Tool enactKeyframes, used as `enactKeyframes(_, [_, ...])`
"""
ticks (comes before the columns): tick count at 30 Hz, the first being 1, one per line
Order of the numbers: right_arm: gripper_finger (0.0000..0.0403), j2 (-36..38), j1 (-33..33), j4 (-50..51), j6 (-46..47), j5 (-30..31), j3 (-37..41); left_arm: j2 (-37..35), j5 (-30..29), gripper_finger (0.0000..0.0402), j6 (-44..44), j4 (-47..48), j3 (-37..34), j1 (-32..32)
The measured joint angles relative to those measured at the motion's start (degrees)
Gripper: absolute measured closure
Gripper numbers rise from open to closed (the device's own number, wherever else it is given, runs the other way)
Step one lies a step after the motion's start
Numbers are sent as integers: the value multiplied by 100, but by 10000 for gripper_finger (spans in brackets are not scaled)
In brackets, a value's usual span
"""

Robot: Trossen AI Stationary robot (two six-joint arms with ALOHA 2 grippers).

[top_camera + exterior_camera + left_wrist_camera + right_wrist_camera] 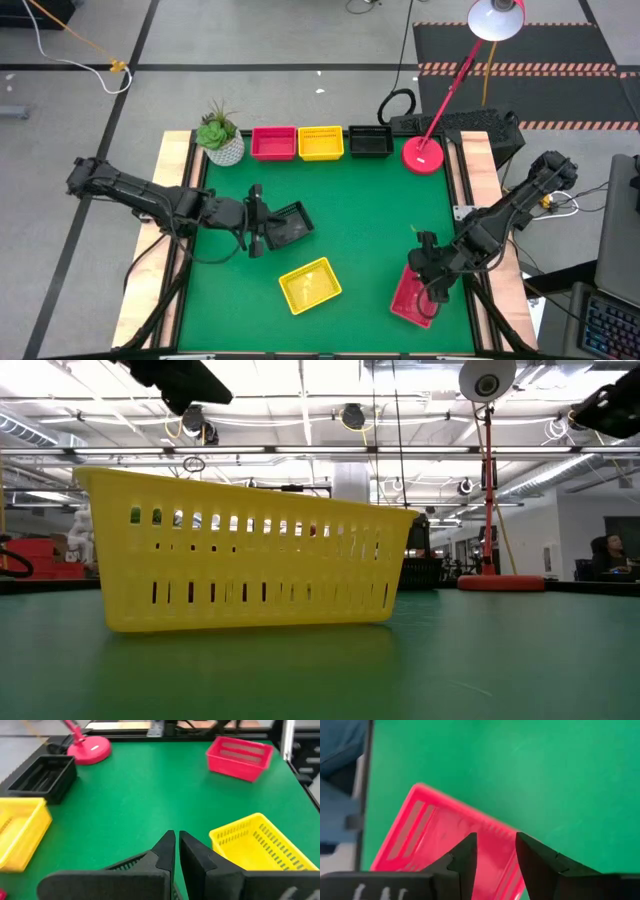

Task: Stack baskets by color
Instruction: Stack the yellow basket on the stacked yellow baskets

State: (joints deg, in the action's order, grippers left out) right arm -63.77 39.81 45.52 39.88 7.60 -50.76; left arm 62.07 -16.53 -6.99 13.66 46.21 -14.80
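Observation:
My left gripper (257,228) is left of the table's middle, shut on nothing above a black basket (289,224). My right gripper (433,287) hangs open at the near right over a red basket (410,297) that lies on the mat. In the right wrist view its fingers stand either side of that red basket's (445,840) rim, apart from it. A loose yellow basket (310,285) sits on its bottom near the front middle. Red (273,143), yellow (321,143) and black (369,142) baskets line the far edge. My left gripper holds nothing between its two fingers (167,851). The fingers come from the table's left, slanting a little downward. The black basket sits on the mat below them, apart; a black basket shows on the mat behind the yellow one in the low view.
A white plant pot (224,148) stands at the far left and a red lamp base (423,154) at the far right, its pole leaning over the table's corner. Bare green mat (370,220) lies between the two grippers and the far row.

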Motion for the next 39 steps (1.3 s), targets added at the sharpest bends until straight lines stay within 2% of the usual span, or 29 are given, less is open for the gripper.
enactKeyframes(5, [275,0,183,-207,-26,971,0,594,-21,374,-178,122,214,2])
enactKeyframes(8, [275,0,246,-319,-187,1312,-1,978,-58,351,-467,356,331,-134])
enactKeyframes(14, [275,0,243,-471,-481,1364,-2,1748,-307,279,-1002,434,493,-338])
enactKeyframes(18, [275,0,243,-484,-501,1363,-2,2072,-145,257,-1423,455,508,-387])
enactKeyframes(22, [275,0,243,-483,-501,1361,-2,2227,268,254,-1630,206,512,-711])
enactKeyframes(26, [275,0,243,-483,-538,1361,-2,2318,312,254,-2046,-188,526,-1136])
enactKeyframes(33, [275,2,243,-505,-729,1488,-2,2684,-387,254,-2703,-222,501,-1521])
enactKeyframes(35, [275,2,241,-518,-739,1488,-2,2881,-398,254,-2767,-502,525,-1532])
enactKeyframes(39, [275,2,241,-556,-759,1488,-4,3319,-452,254,-2783,-476,758,-1496])
